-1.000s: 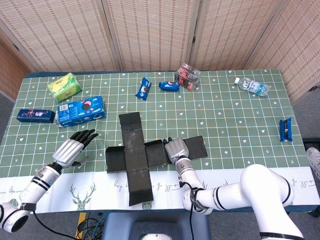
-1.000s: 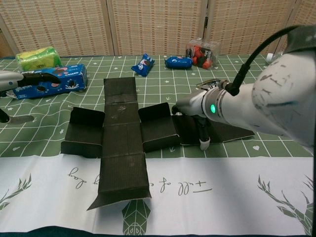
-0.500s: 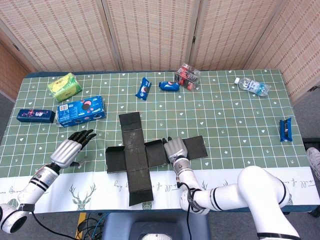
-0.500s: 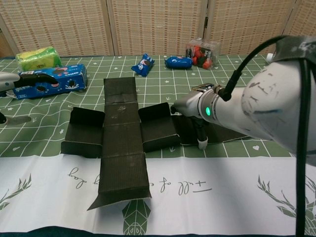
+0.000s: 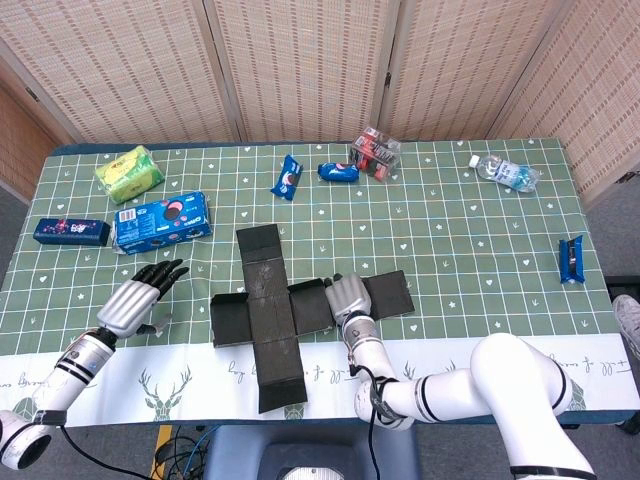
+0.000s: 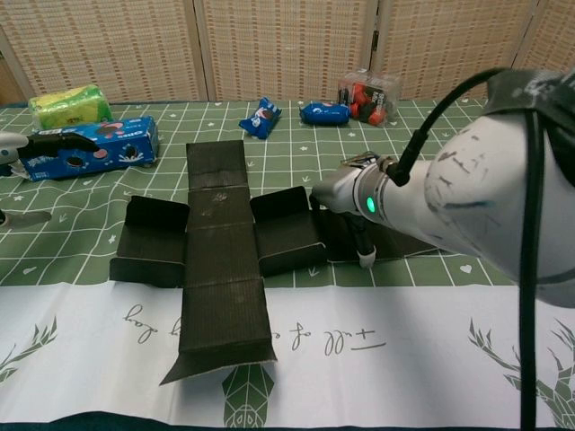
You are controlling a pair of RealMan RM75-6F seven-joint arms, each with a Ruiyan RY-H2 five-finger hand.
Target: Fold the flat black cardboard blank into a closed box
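Because the flat black cross-shaped cardboard blank lies near the front of the green patterned tablecloth with its long strip running from the far side toward the robot and its two side wings reaching left and right, the coming fold turns on the right wing, where the right hand rests palm-down on the cardboard. The wing's inner panel, between the hand and the centre strip, stands slightly raised in the chest view, so the crease to be worked lies to the hand's left, toward the strip. The right hand's fingers appear loosely together and pointing down against the panel, gripping nothing that I can make out; how firmly they press cannot be told. The left hand hangs well apart from the left wing, holding nothing, its dark fingers spread and pointing away from the robot, so the right hand is plainly the nearer. The bulky right forearm hides much of the right wing in the chest view, and the left hand is almost cut off there.
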